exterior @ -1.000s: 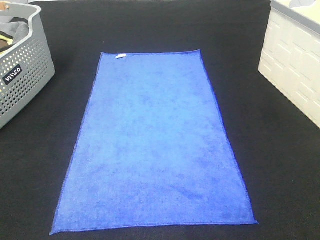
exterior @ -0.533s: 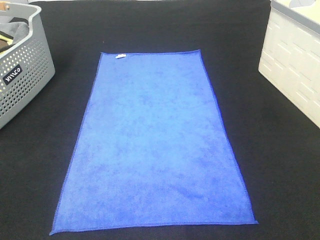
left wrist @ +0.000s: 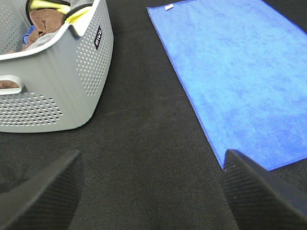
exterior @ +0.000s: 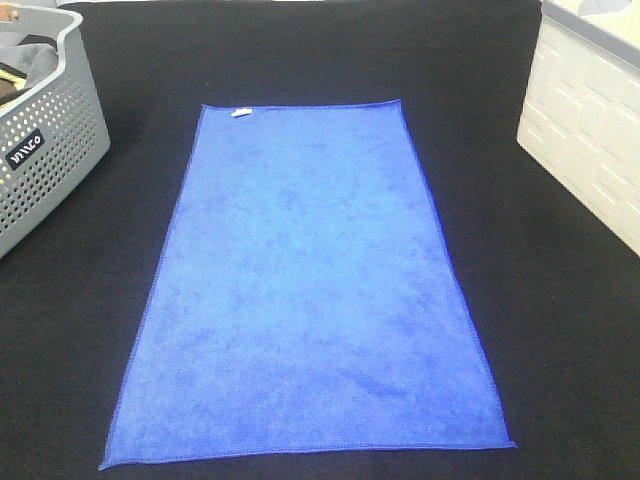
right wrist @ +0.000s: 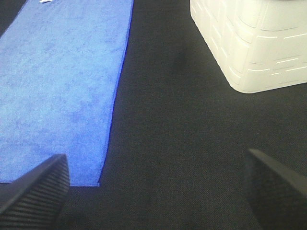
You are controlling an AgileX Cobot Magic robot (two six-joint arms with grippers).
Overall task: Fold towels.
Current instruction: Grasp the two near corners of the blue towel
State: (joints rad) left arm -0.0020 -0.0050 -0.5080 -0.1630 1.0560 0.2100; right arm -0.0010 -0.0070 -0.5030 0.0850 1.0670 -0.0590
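Exterior high: shows blue towel (exterior: 305, 290) spread flat and unfolded on black table cover (exterior: 560, 340), just beside grey basket (exterior: 45, 150), apart from it; white tag (exterior: 240, 112) at the towel corner nearest the basket; white bin (exterior: 590, 130) on the towel's side away from the basket, well apart; no grippers in this view.

Left wrist: looks past left gripper (left wrist: 151, 165); fingers (left wrist: 43, 191) spread wide, nothing between them; hovers over bare cover between the basket and the towel's long edge, close to the corner at the short end farthest from the basket; brown and yellow cloths piled inside the basket.

Right wrist: looks past right gripper (right wrist: 154, 165); fingers (right wrist: 33, 191) spread wide too, empty; hovers over bare cover just past the towel's long edge that faces away from the basket, again by the short end farthest from the basket.

Handling, as judgement: expect light, soft, fully limp cloth, no stiffness to hold a shape; probably clings to the cover, so lift rather than drag; best to pinch the stitched hem at the two corners of the short end farthest from the basket, one per gripper, then carry toward the tag end; thin edge lying flush, so watch for grabbing the cover along with it.
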